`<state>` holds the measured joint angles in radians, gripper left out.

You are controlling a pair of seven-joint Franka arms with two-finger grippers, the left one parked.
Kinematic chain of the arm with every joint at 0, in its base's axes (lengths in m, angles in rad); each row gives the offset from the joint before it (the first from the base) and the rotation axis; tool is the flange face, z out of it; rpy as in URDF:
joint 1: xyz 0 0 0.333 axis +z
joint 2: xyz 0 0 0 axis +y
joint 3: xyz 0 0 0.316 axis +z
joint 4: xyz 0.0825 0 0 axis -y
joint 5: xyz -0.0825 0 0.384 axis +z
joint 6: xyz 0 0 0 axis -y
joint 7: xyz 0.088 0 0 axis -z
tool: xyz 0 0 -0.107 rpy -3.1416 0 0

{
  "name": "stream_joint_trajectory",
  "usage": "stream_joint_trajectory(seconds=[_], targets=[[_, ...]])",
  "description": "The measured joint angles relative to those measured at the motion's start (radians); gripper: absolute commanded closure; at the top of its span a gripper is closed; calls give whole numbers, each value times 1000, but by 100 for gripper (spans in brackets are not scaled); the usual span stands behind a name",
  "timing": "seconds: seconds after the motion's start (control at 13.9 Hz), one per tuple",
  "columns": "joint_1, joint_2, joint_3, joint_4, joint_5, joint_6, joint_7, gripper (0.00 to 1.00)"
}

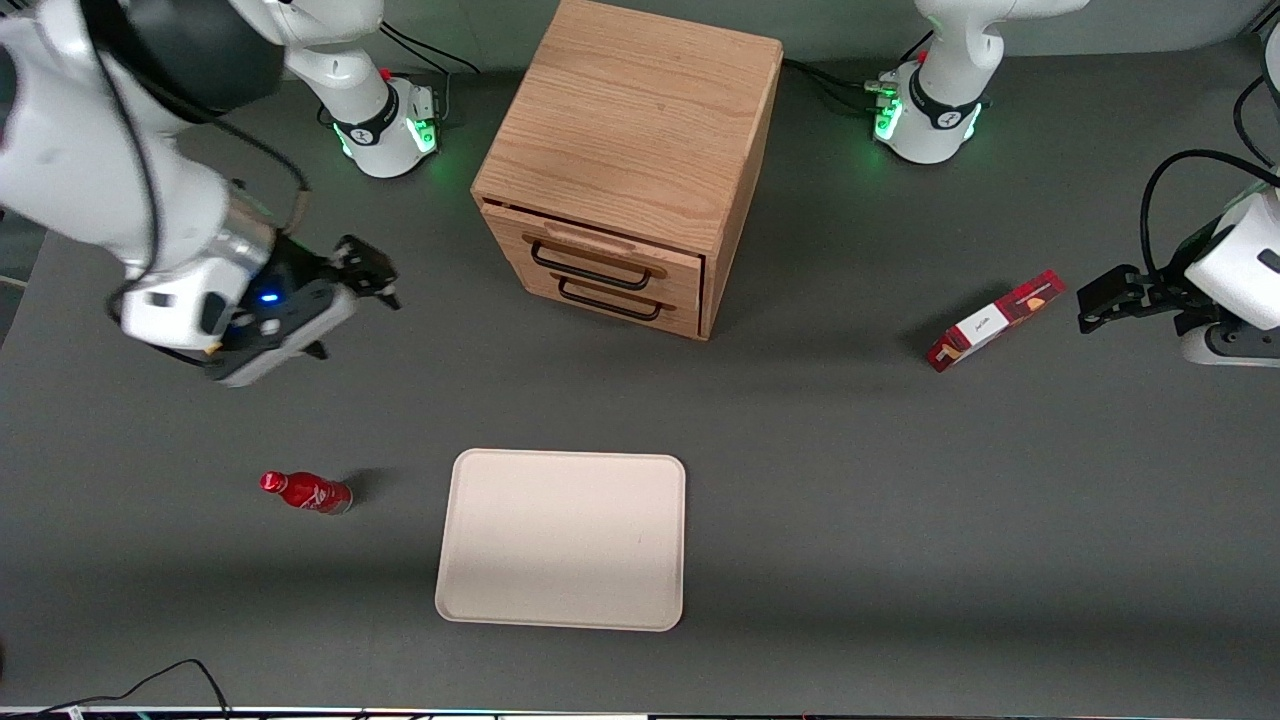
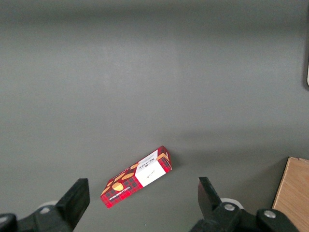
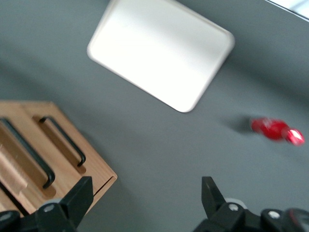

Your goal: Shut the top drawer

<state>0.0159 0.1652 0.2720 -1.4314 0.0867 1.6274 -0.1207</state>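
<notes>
1. The gripper (image 1: 375, 272) hangs above the table (image 1: 900, 500) toward the working arm's end, well apart from the wooden cabinet (image 1: 630, 130). Its fingers (image 3: 79, 195) stand wide apart with only bare table between them; it holds nothing.
2. The top drawer (image 1: 600, 255) sits in the upper slot of the cabinet's front, sticking out slightly, with a dark gap along its upper edge. Its black wire handle (image 1: 590, 272) and raised wooden strip (image 1: 590, 238) face the front camera.
3. The lower drawer (image 1: 610, 300) lies just beneath; in the front view the top drawer partly covers it. In the right wrist view the cabinet is cut off at the frame edge and blurred.
4. A cream tray (image 1: 562, 538) lies flat, nearer the front camera than the cabinet.
5. A red bottle (image 1: 306, 492) lies on its side beside the tray, toward the working arm's end.
6. A red box (image 1: 993, 320) lies toward the parked arm's end; its print is too small to read.
7. Nothing stands between the gripper and the drawer front.
</notes>
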Motion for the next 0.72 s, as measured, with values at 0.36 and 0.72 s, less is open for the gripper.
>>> stream_joint_trajectory(seconds=[0.36, 0.72], targets=[[-112, -142, -48, -115, 0, -6, 194, 0], [-149, -215, -135, -233, -33, -20, 195, 0]])
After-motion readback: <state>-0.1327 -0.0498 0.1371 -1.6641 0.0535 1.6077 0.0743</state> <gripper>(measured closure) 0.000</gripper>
